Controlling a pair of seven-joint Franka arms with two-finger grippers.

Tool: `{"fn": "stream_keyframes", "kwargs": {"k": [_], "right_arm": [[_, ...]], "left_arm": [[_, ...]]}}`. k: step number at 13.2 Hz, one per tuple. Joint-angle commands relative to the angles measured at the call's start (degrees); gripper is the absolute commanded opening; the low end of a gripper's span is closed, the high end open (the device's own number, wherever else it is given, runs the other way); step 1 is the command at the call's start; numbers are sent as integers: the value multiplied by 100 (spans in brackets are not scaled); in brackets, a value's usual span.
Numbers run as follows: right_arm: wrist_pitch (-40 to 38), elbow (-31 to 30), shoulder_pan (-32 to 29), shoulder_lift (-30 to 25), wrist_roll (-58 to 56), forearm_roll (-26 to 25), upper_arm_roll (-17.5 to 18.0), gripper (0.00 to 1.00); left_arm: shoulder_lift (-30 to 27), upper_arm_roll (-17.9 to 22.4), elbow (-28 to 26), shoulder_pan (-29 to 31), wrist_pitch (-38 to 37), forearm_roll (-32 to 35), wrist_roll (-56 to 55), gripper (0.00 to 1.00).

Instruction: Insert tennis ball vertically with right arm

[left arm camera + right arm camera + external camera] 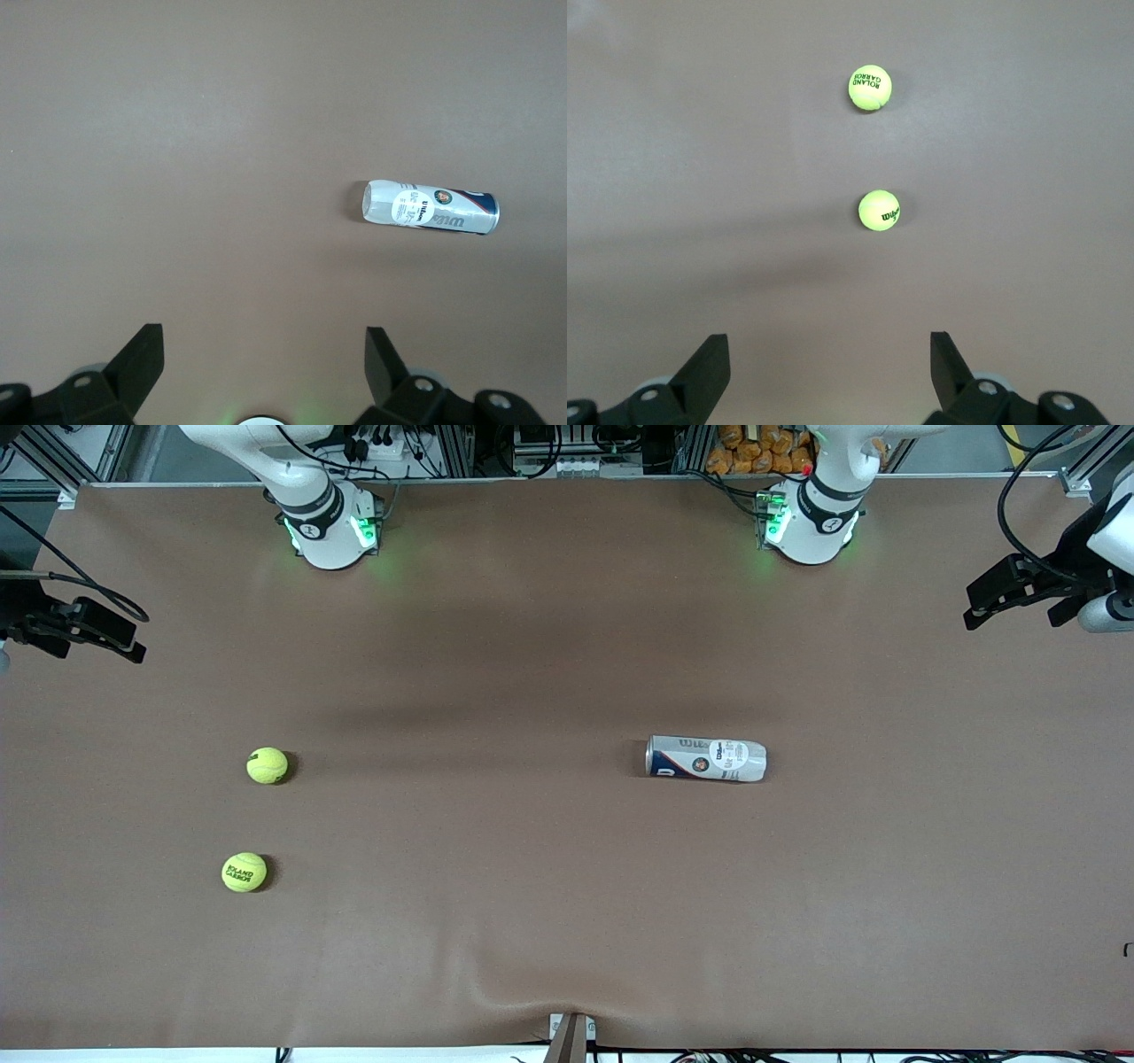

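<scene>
Two yellow tennis balls lie on the brown table toward the right arm's end. One (267, 765) is farther from the front camera, and the one printed Roland Garros (244, 872) is nearer. Both show in the right wrist view (879, 210) (870, 87). A white and blue ball can (706, 758) lies on its side toward the left arm's end and shows in the left wrist view (431, 207). My right gripper (133, 638) (830, 354) hangs open and empty above the table's edge at its own end. My left gripper (974, 607) (264, 350) hangs open and empty above its end.
The brown table cover (532, 886) has a low wrinkle near the front edge. A small bracket (571, 1035) sticks up at the middle of the front edge. The arm bases (330, 530) (808, 524) stand along the back edge.
</scene>
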Motion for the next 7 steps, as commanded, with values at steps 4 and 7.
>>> {"fn": "stream_keyframes", "kwargs": {"k": [4,7], "right_arm": [[-53,102,174,-38,220,-20,18,100],[-97,102,96,-38,220,-29,115,100]], "left_arm": [[83,28,186,38,-169,50,70,100],[83,2,178,3,-204,59,114,100]]}}
